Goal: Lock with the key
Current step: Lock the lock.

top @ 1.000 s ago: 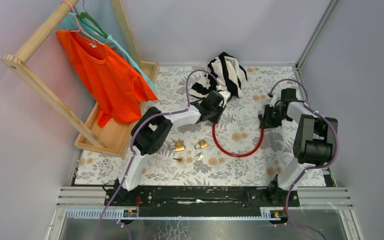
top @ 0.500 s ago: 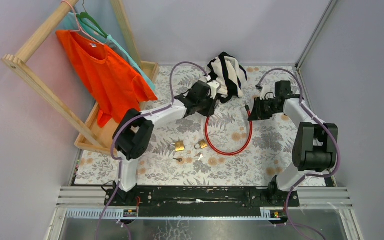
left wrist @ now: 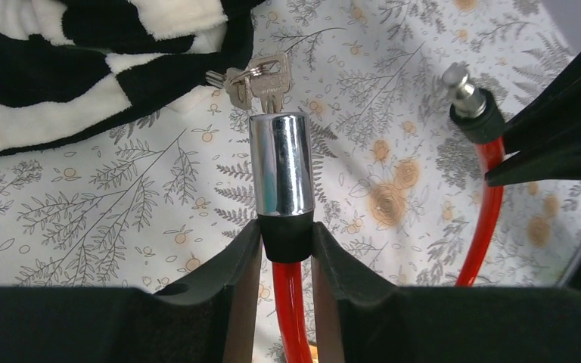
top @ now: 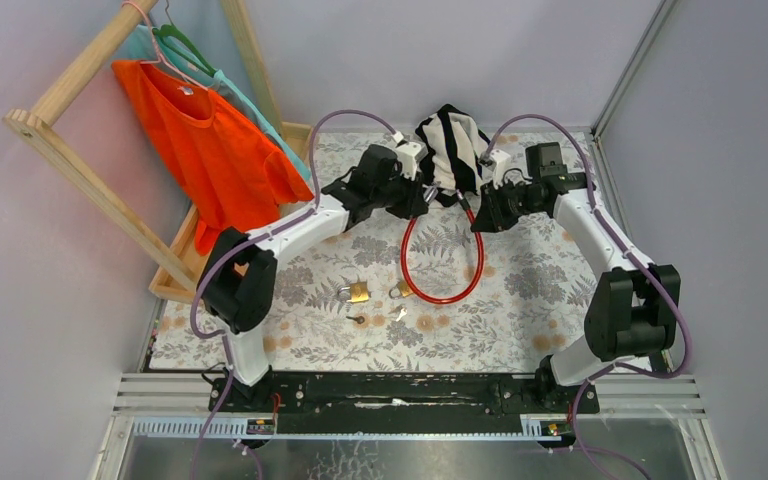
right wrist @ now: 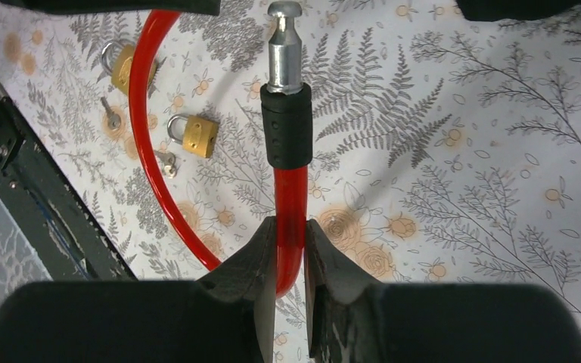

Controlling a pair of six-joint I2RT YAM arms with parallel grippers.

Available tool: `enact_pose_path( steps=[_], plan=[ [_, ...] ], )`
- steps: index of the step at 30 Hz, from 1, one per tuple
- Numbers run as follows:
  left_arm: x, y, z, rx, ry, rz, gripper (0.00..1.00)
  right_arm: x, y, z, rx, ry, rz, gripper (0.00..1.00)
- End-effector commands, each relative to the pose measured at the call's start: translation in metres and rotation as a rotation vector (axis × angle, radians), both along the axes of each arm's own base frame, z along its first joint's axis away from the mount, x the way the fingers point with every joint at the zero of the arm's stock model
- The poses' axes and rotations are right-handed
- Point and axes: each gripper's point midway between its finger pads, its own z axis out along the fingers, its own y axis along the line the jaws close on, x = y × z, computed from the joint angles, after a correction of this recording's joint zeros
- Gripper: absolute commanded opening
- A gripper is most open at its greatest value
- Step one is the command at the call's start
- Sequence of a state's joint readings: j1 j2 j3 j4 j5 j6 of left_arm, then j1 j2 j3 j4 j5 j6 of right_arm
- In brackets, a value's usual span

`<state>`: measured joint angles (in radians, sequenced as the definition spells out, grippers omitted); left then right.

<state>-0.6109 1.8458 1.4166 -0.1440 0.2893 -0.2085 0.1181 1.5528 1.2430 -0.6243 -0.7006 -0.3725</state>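
A red cable lock (top: 440,270) hangs in a loop between both grippers above the floral table. My left gripper (left wrist: 286,240) is shut on the black collar under the lock's chrome cylinder (left wrist: 280,165); a bunch of keys (left wrist: 257,77) sticks out of the cylinder's far end. My right gripper (right wrist: 290,236) is shut on the red cable just below the black sleeve and metal pin (right wrist: 285,45). In the left wrist view the pin end (left wrist: 463,83) is to the right of the cylinder, apart from it. In the top view the left gripper (top: 422,195) and right gripper (top: 480,208) face each other.
Two brass padlocks (top: 358,292) (top: 402,289) and loose keys (top: 360,320) lie on the table in front. A striped black-and-white cloth (top: 452,145) lies at the back, behind the grippers. A wooden rack (top: 90,180) with an orange shirt (top: 205,150) stands at left.
Both arms have lifted and carried the cable ends toward the back of the table, and the two ends have come closer together, narrowing the loop.
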Motion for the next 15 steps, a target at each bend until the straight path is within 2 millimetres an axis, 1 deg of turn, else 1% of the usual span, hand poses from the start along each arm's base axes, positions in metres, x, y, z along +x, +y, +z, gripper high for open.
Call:
enact_pose_path(
  steps=[1, 9, 15],
  plan=[
    [-0.001, -0.011, 0.054, -0.190, -0.043, -0.055, 0.00, -0.016, 0.020, 0.035, 0.057, -0.057, 0.116, 0.00],
    [-0.016, -0.008, 0.089, -0.343, 0.021, -0.153, 0.00, -0.028, 0.027, 0.053, 0.079, -0.091, 0.181, 0.00],
    [-0.029, -0.007, 0.105, -0.418, 0.060, -0.198, 0.00, -0.038, 0.032, 0.061, 0.094, -0.088, 0.231, 0.00]
  ],
)
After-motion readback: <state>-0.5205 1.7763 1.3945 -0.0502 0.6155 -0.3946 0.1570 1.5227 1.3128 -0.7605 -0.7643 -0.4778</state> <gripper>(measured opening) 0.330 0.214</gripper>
